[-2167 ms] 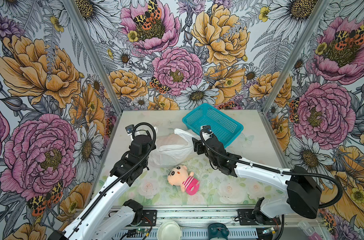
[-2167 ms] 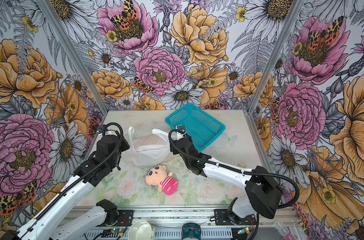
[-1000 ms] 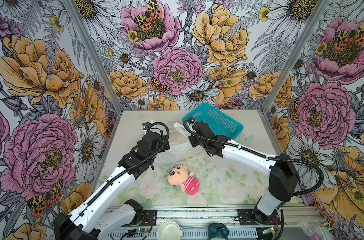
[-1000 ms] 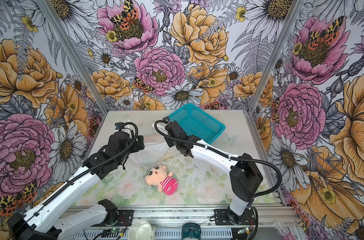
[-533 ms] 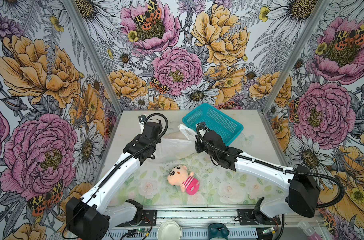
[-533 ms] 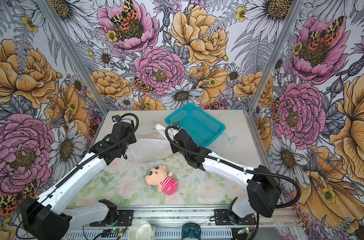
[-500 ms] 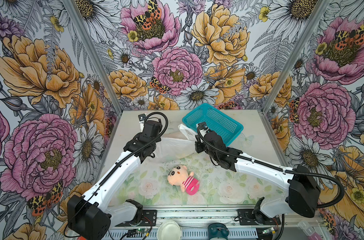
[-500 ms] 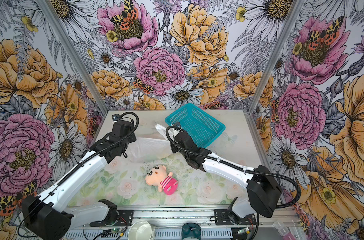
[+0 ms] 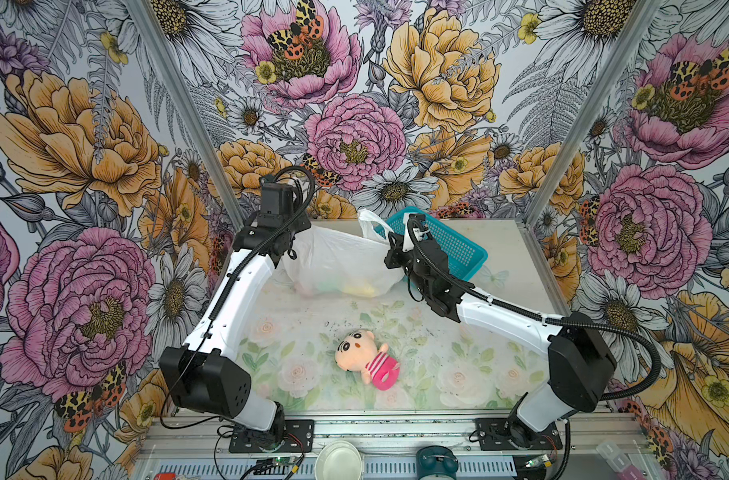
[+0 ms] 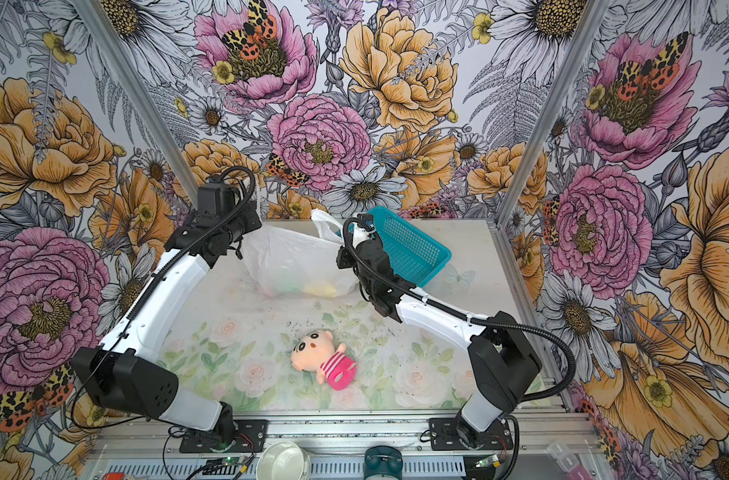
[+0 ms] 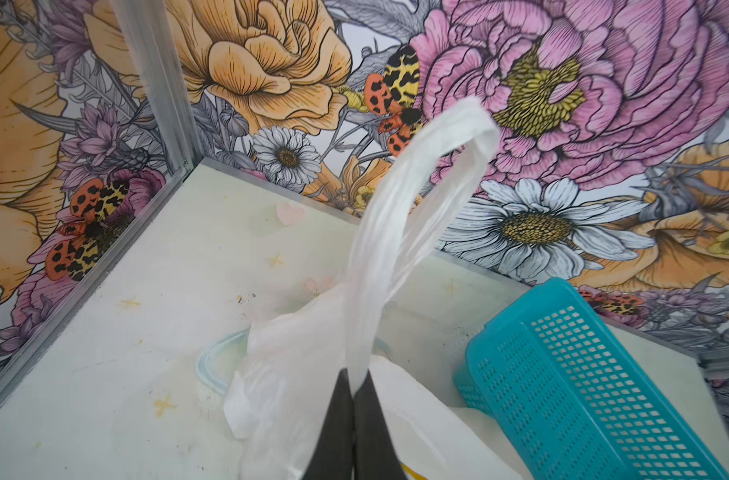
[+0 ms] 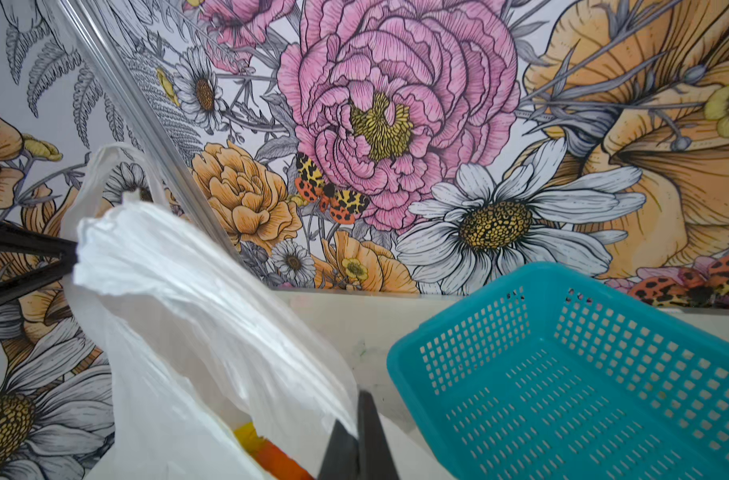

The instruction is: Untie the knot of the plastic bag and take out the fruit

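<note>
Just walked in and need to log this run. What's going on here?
Both arms hold the plastic bag stretched between them at the back of the table: the left gripper is shut on one handle loop, the right gripper pinches the opposite side. The fruit is still inside, showing faintly through the plastic. The teal basket beside it is empty, and a plush doll lies nearer the front.

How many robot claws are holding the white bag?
2. The left gripper pinches a handle loop; the right gripper pinches the plastic bag beside the basket.
</note>
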Robot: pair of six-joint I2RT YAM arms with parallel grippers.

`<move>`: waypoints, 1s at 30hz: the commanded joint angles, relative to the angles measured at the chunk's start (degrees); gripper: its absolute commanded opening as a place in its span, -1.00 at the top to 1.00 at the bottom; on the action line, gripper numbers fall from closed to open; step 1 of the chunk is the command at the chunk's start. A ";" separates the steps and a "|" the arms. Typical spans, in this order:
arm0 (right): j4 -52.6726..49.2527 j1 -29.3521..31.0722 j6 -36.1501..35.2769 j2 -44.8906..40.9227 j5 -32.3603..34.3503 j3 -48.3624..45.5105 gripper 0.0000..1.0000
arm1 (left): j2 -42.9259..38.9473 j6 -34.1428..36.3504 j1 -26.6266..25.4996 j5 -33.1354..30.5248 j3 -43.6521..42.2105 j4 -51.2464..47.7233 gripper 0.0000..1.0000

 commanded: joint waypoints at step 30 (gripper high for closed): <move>5.90 -2.41 -6.99 -14.30 -3.38 -14.45 -0.73 | -31.71 -4.84 -14.89 -9.43 -40.14 2.03 1.00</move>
